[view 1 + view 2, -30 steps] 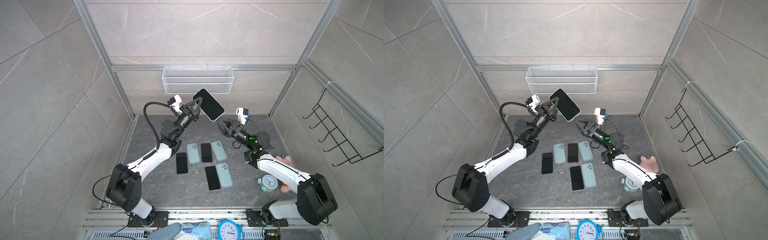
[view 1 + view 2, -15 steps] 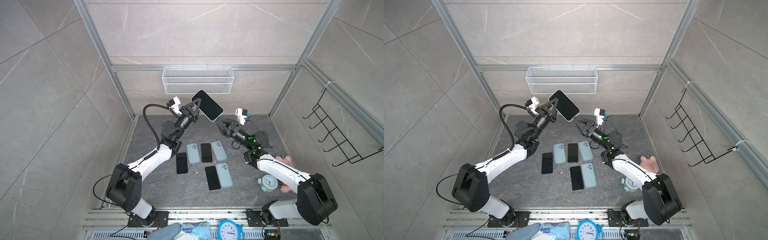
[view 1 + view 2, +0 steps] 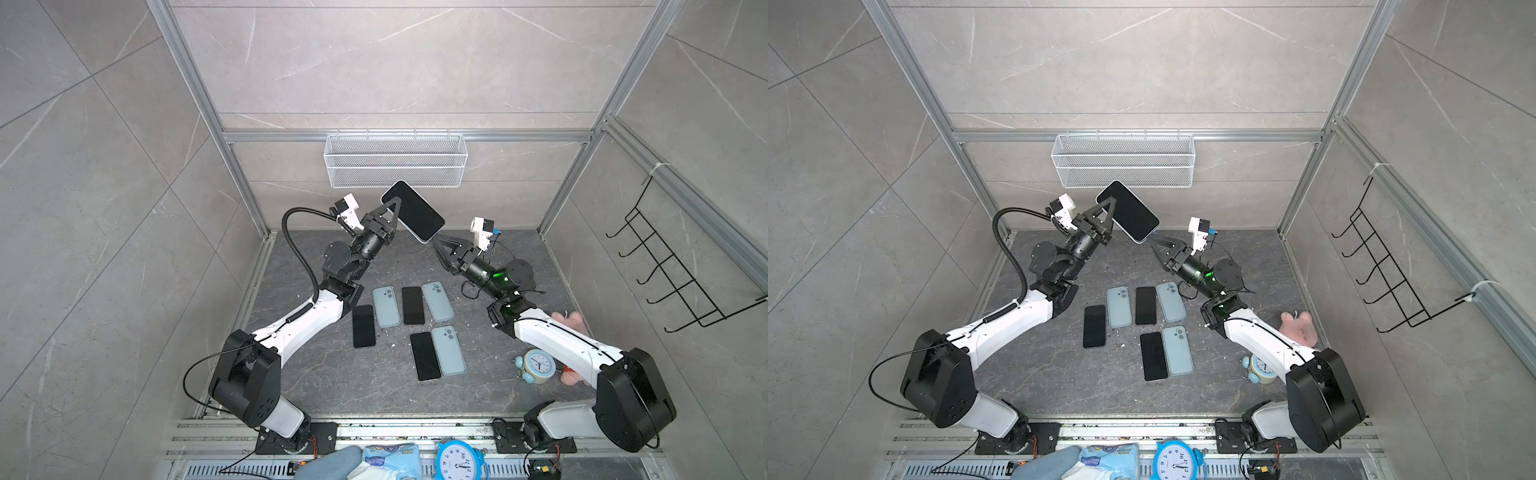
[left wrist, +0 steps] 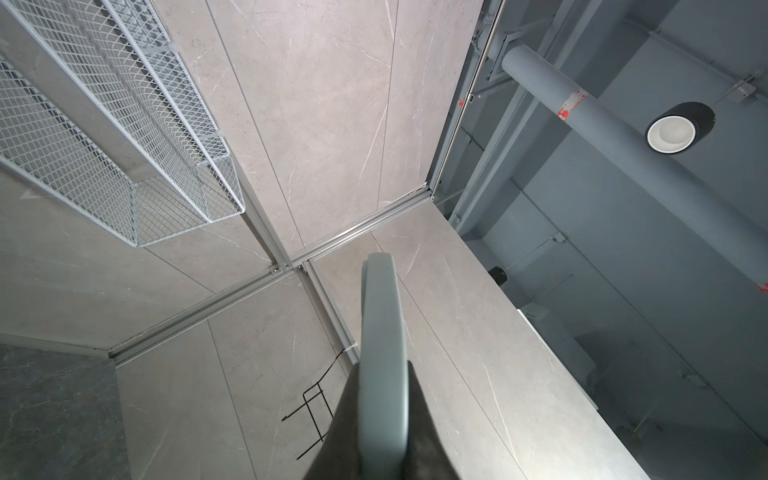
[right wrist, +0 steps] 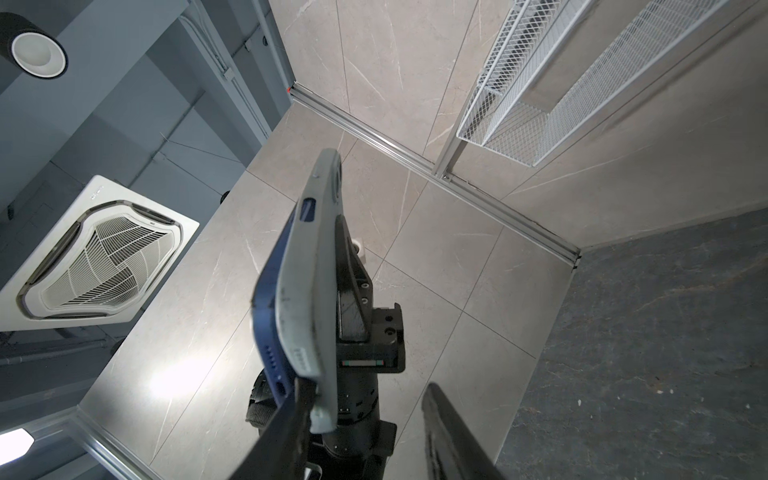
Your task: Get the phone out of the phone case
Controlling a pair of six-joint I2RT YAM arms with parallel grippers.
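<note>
Held aloft, the phone (image 3: 415,212) sat partly out of its case (image 5: 307,282), pinched near its upper end by the left gripper (image 3: 394,204), long axis slanting down to the right gripper (image 3: 434,242), whose parted jaws straddled the lower corner.

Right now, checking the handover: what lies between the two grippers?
Only the phone and its case, clamped in the left gripper, one corner inside the open right gripper; both top views show it.

A lab test cell: tile panels (image 3: 395,62) in an aluminium frame (image 3: 399,136), bare ceiling pipe (image 4: 602,137), cassette air vent (image 5: 95,257).
</note>
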